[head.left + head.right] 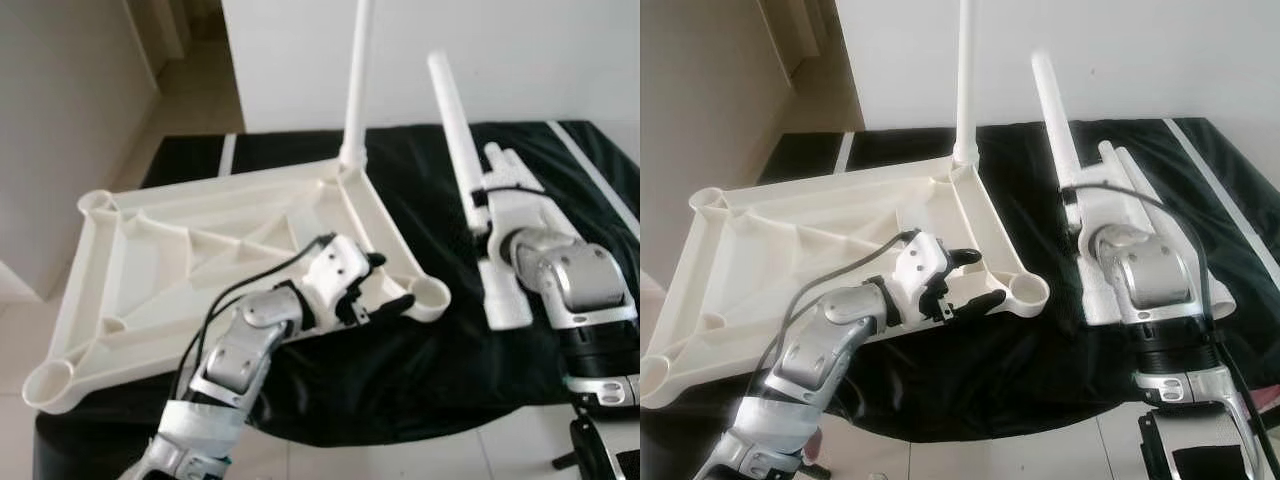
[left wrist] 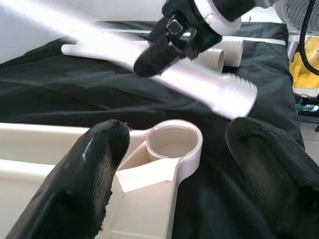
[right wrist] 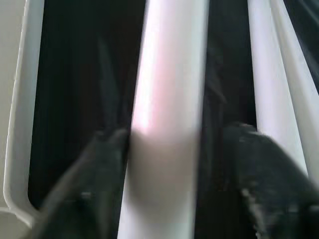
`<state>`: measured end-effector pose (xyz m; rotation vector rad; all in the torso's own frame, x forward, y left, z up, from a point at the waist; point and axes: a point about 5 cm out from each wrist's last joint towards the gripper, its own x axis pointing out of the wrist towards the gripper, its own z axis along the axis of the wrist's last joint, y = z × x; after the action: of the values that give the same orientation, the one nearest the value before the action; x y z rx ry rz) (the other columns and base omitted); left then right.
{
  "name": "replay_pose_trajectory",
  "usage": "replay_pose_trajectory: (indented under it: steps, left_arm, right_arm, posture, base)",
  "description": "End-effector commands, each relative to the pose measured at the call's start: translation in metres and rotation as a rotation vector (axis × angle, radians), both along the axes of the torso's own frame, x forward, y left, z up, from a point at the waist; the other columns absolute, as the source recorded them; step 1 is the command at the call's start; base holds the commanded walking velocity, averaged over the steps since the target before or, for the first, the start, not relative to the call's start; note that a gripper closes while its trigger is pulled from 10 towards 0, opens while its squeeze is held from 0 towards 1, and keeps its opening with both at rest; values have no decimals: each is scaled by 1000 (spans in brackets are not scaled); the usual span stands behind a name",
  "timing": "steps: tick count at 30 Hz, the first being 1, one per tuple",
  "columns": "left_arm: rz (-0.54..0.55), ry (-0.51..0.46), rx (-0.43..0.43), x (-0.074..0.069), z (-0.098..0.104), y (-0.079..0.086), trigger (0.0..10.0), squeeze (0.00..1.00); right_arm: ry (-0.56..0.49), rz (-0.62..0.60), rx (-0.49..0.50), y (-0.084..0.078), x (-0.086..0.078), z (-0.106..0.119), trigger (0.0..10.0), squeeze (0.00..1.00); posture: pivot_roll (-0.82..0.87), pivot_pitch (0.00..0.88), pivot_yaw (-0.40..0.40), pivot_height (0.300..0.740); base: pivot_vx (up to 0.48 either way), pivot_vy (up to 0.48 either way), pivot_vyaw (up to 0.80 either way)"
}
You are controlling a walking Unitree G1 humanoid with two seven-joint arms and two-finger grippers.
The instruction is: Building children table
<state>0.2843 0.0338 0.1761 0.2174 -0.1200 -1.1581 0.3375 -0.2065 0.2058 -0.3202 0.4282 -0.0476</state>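
Surface (image 1: 420,400): draped in black cloth, spans centre and right of the head views.
Tabletop (image 1: 200,270): white, upside down, ribbed underside up, centre-left of frame.
Fitted leg (image 1: 357,80): upright in the far corner socket, upper centre; one of four done, by the look of it.
Loose leg (image 1: 455,120): right of centre, tilted, not yet in a socket.
Spare legs (image 1: 505,170): lying beside it on the cloth.
Empty socket (image 2: 173,142): near right corner, threaded, likely next.
Right tool (image 3: 169,144): open around loose leg.
Left tool (image 2: 174,149): fingers apart, straddling that socket.
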Motion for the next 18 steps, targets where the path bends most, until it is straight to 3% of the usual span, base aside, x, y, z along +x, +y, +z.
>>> replay_pose_trajectory:
  steps: [1, 12, 16, 17, 18]
  left_arm:
    - [53, 2, -5, 1, -3, 1, 10000, 0]
    - [36, 14, -20, -4, -3, -5, 10000, 0]
    - [40, 14, -18, -4, -3, -4, 10000, 0]
    - [45, 13, -18, -3, -2, -3, 10000, 0]
    - [47, 12, -18, -2, -2, -2, 10000, 0]
  right_arm:
    - [-39, -19, 17, -2, 2, 2, 10000, 1000]
    - [-102, -10, 37, 4, 4, 5, 10000, 1000]
    - [-189, 3, 55, 5, 3, 9, 10000, 1000]
    - [-219, 4, 57, 4, 1, 9, 10000, 0]
    - [-233, 2, 59, 3, -1, 8, 10000, 0]
  posture:
    - [-58, 19, 12, 740]
    - [-51, 19, 20, 740]
    - [-51, 19, 20, 740]
    - [-50, 29, 19, 740]
    - [-50, 29, 19, 740]
  base:
    - [0, 0, 0]
    - [0, 0, 0]
    - [0, 0, 0]
    - [0, 0, 0]
    - [0, 0, 0]
